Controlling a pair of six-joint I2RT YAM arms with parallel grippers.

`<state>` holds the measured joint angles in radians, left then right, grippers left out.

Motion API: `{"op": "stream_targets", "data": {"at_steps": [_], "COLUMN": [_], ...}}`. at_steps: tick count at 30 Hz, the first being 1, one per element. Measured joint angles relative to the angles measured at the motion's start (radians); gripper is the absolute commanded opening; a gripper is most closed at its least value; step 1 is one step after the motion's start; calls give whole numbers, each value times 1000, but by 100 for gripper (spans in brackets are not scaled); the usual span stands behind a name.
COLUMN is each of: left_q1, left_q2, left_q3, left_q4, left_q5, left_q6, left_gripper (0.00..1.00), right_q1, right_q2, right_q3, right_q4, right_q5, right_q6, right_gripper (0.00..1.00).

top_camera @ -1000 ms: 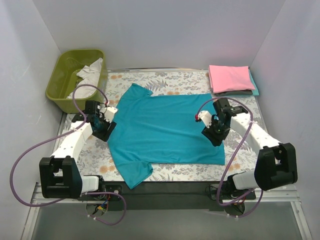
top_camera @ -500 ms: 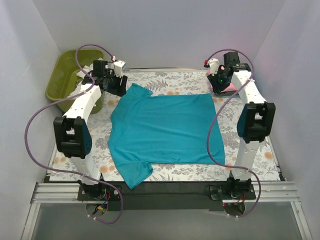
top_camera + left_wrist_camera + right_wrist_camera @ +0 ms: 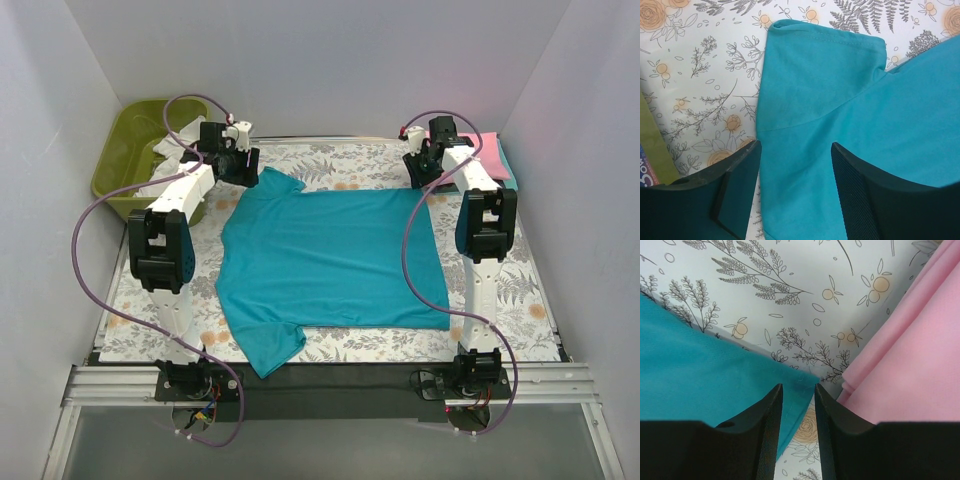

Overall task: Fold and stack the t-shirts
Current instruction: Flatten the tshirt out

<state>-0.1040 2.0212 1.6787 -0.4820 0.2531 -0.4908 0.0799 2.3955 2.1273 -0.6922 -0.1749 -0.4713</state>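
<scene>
A teal t-shirt (image 3: 330, 255) lies spread flat on the floral table cloth. My left gripper (image 3: 245, 165) reaches to its far left sleeve. In the left wrist view that gripper (image 3: 795, 160) is open, its fingers apart over the teal sleeve (image 3: 840, 100). My right gripper (image 3: 415, 172) is at the shirt's far right corner. In the right wrist view its jaws (image 3: 797, 405) stand a narrow gap apart astride the teal corner (image 3: 700, 370), which lies flat between them. A folded pink t-shirt (image 3: 497, 155) (image 3: 910, 365) sits just right of that corner, partly hidden by the arm.
An olive-green tub (image 3: 125, 160) holding white cloth (image 3: 175, 150) stands at the back left, close to my left arm; its edge (image 3: 652, 145) shows in the left wrist view. White walls close in the table on three sides.
Both arms have stretched from the shirt's near sides out to its far edge. The right gripper's jaws have narrowed and moved from over the pink shirt to the teal corner.
</scene>
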Motion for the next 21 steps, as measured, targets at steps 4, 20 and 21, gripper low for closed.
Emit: {"op": "stream_targets", "data": {"at_steps": [4,20,21], "left_q1": [0,0,2], "left_q2": [16,119,122], "left_q3": [0,45,53], "left_q4": [20,31,33], "left_q5": [-21,-40,-40], "left_q6": [-5,-26,-28], "left_gripper": [55,55,55], "right_q1": [0,-8,-8], "right_q2": [7,16,16], "right_q3": [-72,-77,-77], "right_q4": [44,92,92], "right_q5": [18,25,21], "right_q6": [25,105,109], "right_gripper": [35,27,24]}}
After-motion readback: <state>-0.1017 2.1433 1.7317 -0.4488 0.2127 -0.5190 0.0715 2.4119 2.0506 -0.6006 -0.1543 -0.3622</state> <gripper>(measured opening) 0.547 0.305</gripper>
